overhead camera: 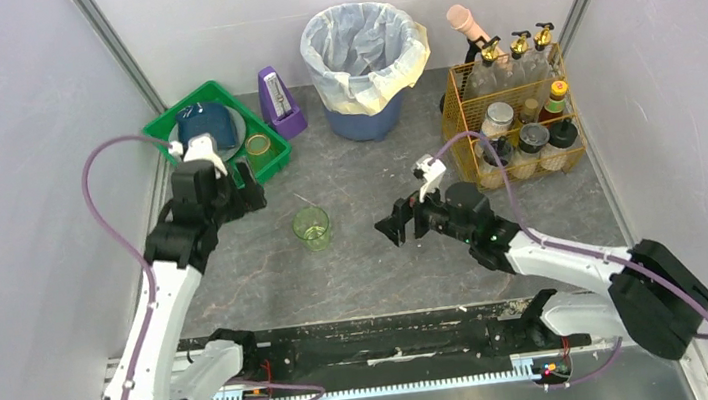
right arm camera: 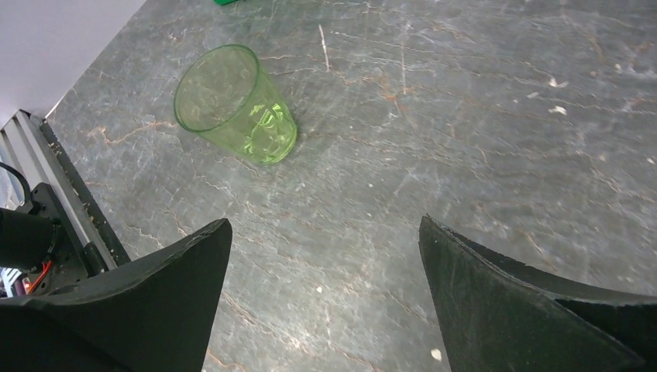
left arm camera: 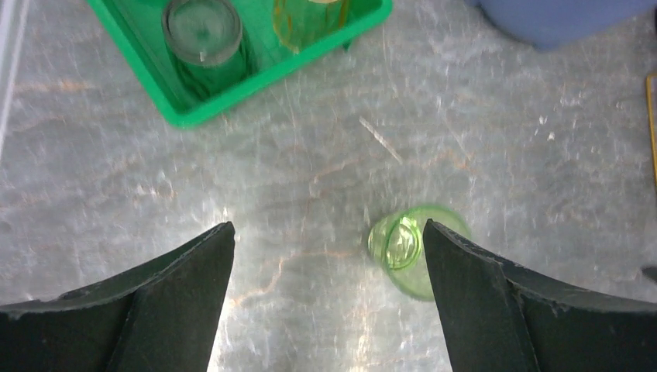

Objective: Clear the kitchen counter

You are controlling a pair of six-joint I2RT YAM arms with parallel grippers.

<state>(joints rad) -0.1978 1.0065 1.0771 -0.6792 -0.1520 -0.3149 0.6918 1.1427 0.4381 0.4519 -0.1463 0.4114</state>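
Centrally, one green cup [overhead camera: 312, 228] on kitchen counter [overhead camera: 388, 267].

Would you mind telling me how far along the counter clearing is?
Done: a clear glass and a yellow cup sit in the green tray. In hand: nothing; the left gripper and right gripper are open and empty, either side of the green cup. Left: that cup stands on the counter.

Top: high, behind bases, looking down. Wrists: close, down between own fingers [left arm camera: 178, 310]; all share green cup [overhead camera: 312, 228].
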